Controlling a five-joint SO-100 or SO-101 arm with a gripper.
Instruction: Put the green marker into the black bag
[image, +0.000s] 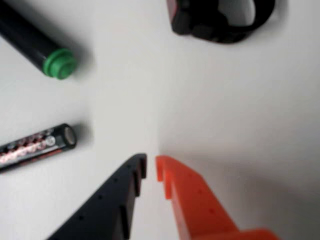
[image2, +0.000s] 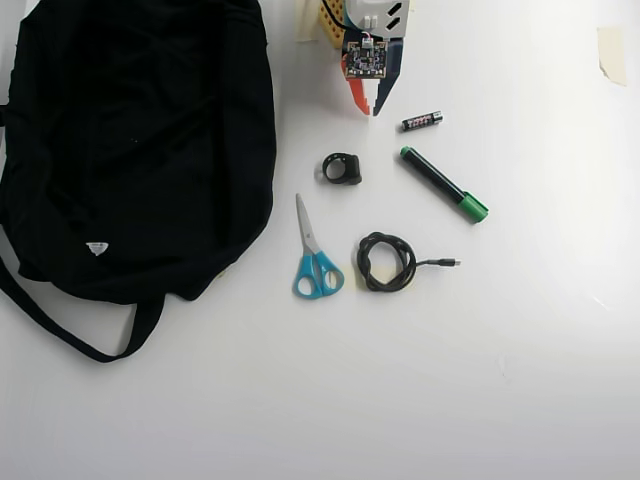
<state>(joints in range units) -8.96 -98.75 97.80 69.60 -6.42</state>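
Note:
The green marker (image2: 441, 183) lies slanted on the white table, right of centre in the overhead view, with its bright green cap (image2: 474, 208) toward the front. In the wrist view its dark barrel (image: 25, 32) and green end (image: 60, 63) show at the top left. The black bag (image2: 140, 140) spreads over the left side, a strap trailing forward. My gripper (image2: 369, 108) hovers at the back centre, up and left of the marker and apart from it. Its orange and black fingers (image: 151, 167) stand almost together with nothing between them.
A small black battery (image2: 422, 121) lies just right of the gripper, also seen in the wrist view (image: 35, 147). A black ring-shaped object (image2: 342, 168) sits below the gripper. Blue-handled scissors (image2: 315, 258) and a coiled black cable (image2: 387, 262) lie further forward. Tape (image2: 610, 52) sticks at the far right.

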